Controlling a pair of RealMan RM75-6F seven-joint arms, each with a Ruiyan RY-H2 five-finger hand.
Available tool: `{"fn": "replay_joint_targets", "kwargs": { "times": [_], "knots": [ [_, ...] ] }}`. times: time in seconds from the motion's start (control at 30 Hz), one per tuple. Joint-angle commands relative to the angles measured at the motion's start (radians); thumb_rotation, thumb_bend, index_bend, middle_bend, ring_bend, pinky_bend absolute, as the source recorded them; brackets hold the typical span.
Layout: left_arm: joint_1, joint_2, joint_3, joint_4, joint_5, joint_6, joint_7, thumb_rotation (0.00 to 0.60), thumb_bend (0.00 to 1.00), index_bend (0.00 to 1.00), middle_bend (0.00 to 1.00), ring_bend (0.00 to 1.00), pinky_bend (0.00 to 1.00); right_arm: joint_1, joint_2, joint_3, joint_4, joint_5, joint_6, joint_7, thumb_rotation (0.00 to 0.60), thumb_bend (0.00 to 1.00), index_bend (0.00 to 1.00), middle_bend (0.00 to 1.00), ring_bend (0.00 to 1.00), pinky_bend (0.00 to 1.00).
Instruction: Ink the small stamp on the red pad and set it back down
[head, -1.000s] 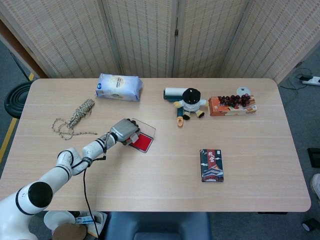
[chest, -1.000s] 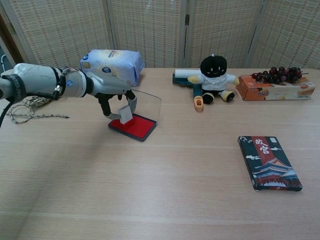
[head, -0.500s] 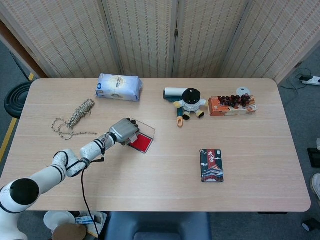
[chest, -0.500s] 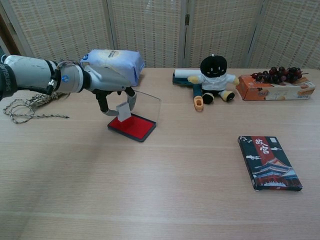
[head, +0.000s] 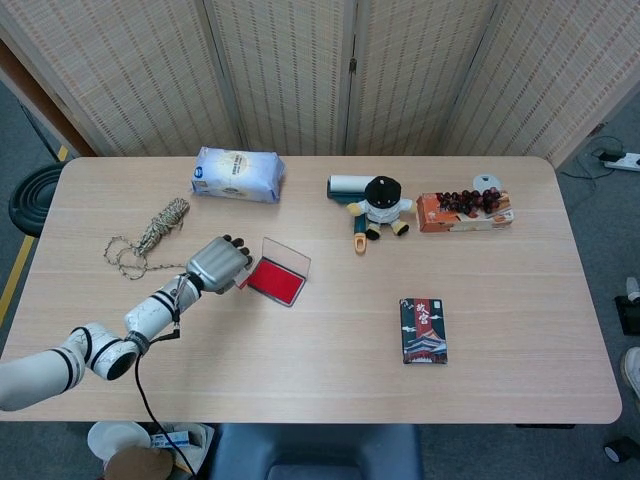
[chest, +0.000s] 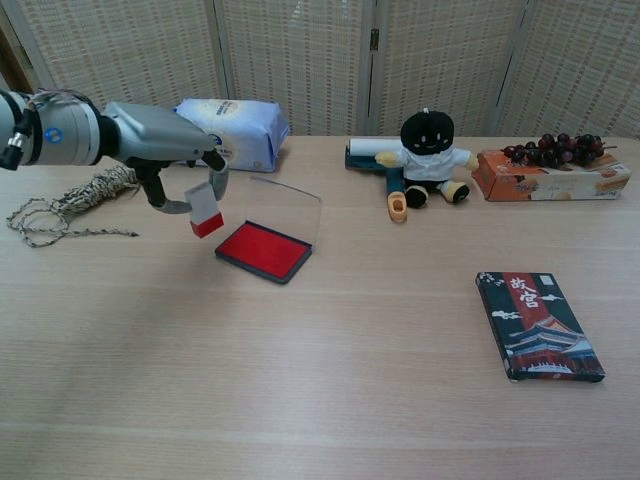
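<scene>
My left hand (head: 218, 264) (chest: 172, 160) hangs above the table just left of the red ink pad (head: 275, 282) (chest: 264, 250). It pinches the small stamp (chest: 204, 211), a pale block with a red inked face at its lower end, clear of the pad. The pad lies in an open case with a clear lid (chest: 290, 207) standing up behind it. In the head view the stamp is mostly hidden under the hand. My right hand appears in neither view.
A coil of twine (head: 150, 236) (chest: 70, 200) lies left of the hand, with a white-blue packet (head: 238, 173) (chest: 232, 128) behind. A plush doll (head: 381, 208), a box with grapes (head: 465, 210) and a printed card box (head: 423, 329) (chest: 538, 325) sit to the right.
My left hand has lifted the stamp off the red pad and carried it leftward; the stamp's face now shows red ink.
</scene>
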Motion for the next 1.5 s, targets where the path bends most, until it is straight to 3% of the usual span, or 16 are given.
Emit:
{"fn": "replay_joint_targets", "kwargs": {
  "times": [0.03,0.23,0.43,0.8,1.5],
  "knots": [
    [0.071,0.060,0.004,-0.100,-0.075,0.098,0.090,0.600,0.38,0.69,0.33,0.20,0.27,-0.003,0.014,0.004,-0.036,-0.001,0.014,-0.020,0.600,0.45,0.02,0.00,0.00,0.00],
    [0.149,0.105,0.022,-0.195,-0.092,0.200,0.139,0.600,0.38,0.69,0.33,0.20,0.27,-0.009,0.045,0.007,-0.147,-0.011,0.054,-0.096,0.600,0.45,0.02,0.00,0.00,0.00],
    [0.193,0.116,0.028,-0.219,-0.070,0.239,0.135,0.600,0.38,0.69,0.33,0.20,0.27,-0.011,0.064,0.005,-0.226,-0.017,0.072,-0.164,0.600,0.45,0.02,0.00,0.00,0.00],
    [0.214,0.044,0.022,-0.114,-0.067,0.185,0.098,0.600,0.38,0.68,0.33,0.20,0.27,-0.005,0.062,-0.003,-0.224,-0.024,0.059,-0.166,0.600,0.45,0.02,0.00,0.00,0.00],
    [0.268,-0.052,0.022,0.059,0.036,0.158,-0.034,0.600,0.38,0.68,0.33,0.20,0.27,0.001,0.056,-0.006,-0.233,-0.017,0.053,-0.200,0.600,0.45,0.02,0.00,0.00,0.00]
  ]
}}
